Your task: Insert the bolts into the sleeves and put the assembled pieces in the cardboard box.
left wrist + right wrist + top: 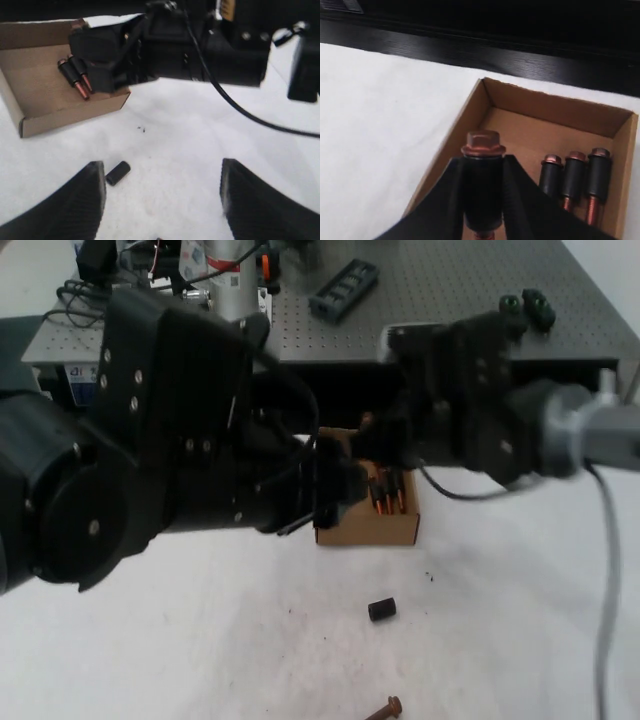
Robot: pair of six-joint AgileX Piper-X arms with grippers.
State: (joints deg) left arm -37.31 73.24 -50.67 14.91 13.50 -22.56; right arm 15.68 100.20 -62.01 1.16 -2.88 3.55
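Note:
My right gripper point(484, 172) is shut on an assembled piece point(482, 192), a copper bolt inside a black sleeve. It hangs above the inside of the cardboard box point(560, 107). Three assembled pieces point(575, 175) lie side by side in the box. In the left wrist view my left gripper point(162, 197) stands open high over the white cloth, nothing between its fingers point(80, 205). A loose black sleeve point(117, 173) lies on the cloth below. In the high view the box point(368, 530) sits mid-table, with the loose sleeve point(381, 609) and a loose copper bolt point(385, 708) in front of it.
A black cable point(240, 107) trails from the right arm point(480, 400) across the cloth. Behind the table stands a perforated metal bench point(450, 280) with a black tray point(343, 288). White cloth point(500, 620) lies open to the right of the sleeve.

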